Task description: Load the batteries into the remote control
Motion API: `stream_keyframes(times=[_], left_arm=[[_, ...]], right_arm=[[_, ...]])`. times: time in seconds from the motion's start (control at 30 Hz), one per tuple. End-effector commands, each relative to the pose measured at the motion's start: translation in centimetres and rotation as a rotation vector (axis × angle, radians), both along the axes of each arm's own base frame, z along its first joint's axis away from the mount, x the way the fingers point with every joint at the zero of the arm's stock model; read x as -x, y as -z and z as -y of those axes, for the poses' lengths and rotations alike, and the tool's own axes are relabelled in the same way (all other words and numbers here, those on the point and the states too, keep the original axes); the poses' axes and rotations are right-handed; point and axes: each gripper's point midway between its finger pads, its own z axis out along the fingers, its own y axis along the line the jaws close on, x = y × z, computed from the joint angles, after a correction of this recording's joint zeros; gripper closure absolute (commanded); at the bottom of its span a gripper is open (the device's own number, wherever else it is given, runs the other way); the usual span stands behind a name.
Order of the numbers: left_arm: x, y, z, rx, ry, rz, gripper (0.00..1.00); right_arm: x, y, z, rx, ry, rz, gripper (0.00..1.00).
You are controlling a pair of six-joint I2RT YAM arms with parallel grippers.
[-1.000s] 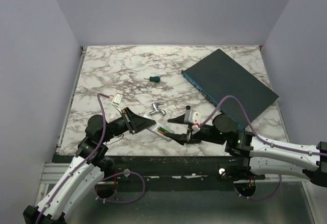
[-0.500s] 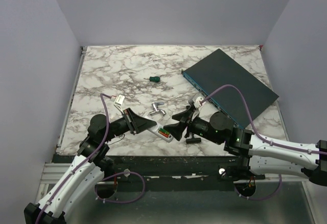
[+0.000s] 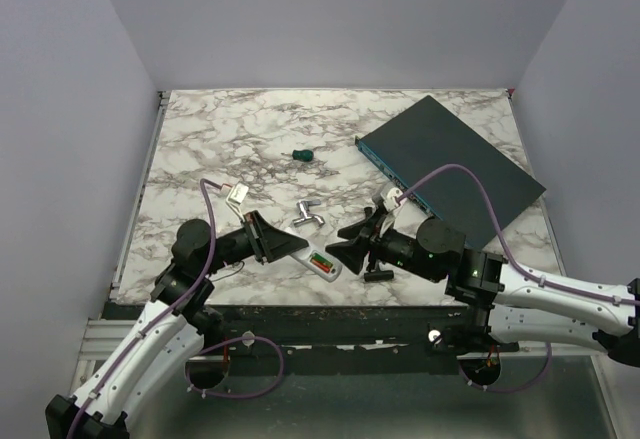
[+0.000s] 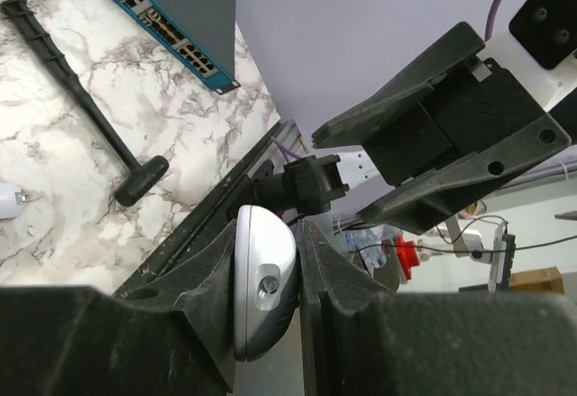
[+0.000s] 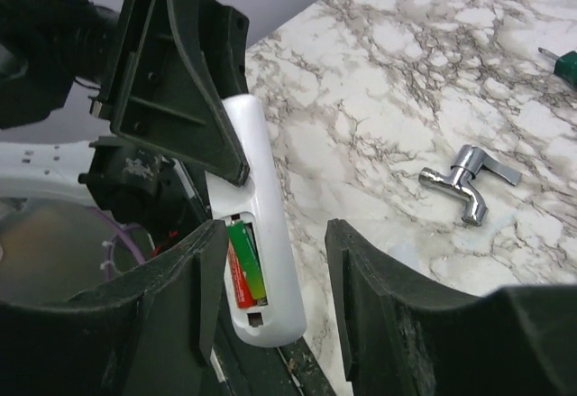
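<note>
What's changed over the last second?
The right claw turned by the end of the remote and still hangs open there, uncovering the black tool on the table. The left claw still clamps the remote, battery in its open bay. The silver tap, screwdriver and teal box stayed put.

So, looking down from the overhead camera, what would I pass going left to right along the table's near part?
Left pincer, shut on the next item → small white flat remote control → open right pincer → large dark teal flat box.
</note>
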Motion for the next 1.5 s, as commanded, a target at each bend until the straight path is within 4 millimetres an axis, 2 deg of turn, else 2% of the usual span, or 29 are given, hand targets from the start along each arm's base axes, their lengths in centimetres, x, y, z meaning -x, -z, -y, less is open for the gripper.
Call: stream_keyframes(times=[0.0,0.07,0.13,0.2,0.27,0.37,0.43,0.53,0.67,0.8,1.07,1.27,1.47], left_arm=[[1.4,-2.7,0.4,0.016,0.096,0.083,1.00],[1.7,-2.8,0.4,0.013,0.112,0.086,1.00],[2.2,-2.8,0.6,0.005,0.154,0.083,1.00],[2.8,-2.6,0.8,-0.012,0.205,0.072,1.00],[2.9,-2.2,0.9,-0.036,0.226,0.056,1.00],[2.8,-1.6,0.9,-0.062,0.222,0.049,1.00],[2.8,-1.6,0.8,-0.064,0.217,0.052,1.00],[2.6,-1.4,0.7,-0.064,0.198,0.053,1.00],[2.2,-1.3,0.7,-0.062,0.178,0.054,1.00],[1.6,-1.4,0.6,-0.066,0.140,0.065,1.00],[-0.3,-2.0,-0.3,-0.071,-0.005,0.095,1.00],[-2.0,-1.9,-1.3,-0.047,-0.145,0.079,1.00],[-3.3,-1.1,-2.0,-0.046,-0.233,0.021,1.00]], right_arm=[[-0.1,-0.3,0.9,0.120,-0.040,0.157,0.52],[0.9,-1.0,0.6,0.117,-0.113,0.204,0.53],[3.0,-1.1,0.3,0.148,-0.270,0.298,0.47],[4.2,-1.1,0.7,0.182,-0.370,0.418,0.42],[4.5,-1.6,1.3,0.185,-0.397,0.540,0.40],[3.6,-3.2,2.0,0.116,-0.308,0.602,0.40],[2.7,-4.3,2.2,0.045,-0.213,0.524,0.46],[1.2,-5.1,2.0,-0.067,-0.077,0.287,0.45],[0.0,-3.9,1.1,-0.110,0.033,0.006,0.27],[-0.6,-2.3,0.8,-0.188,0.120,-0.206,0.21],[-0.6,-0.5,0.9,-0.343,0.181,-0.422,0.00],[-1.8,2.9,1.4,-0.343,0.319,-0.555,0.00],[-2.5,3.1,0.8,-0.397,0.357,-0.601,0.00]])
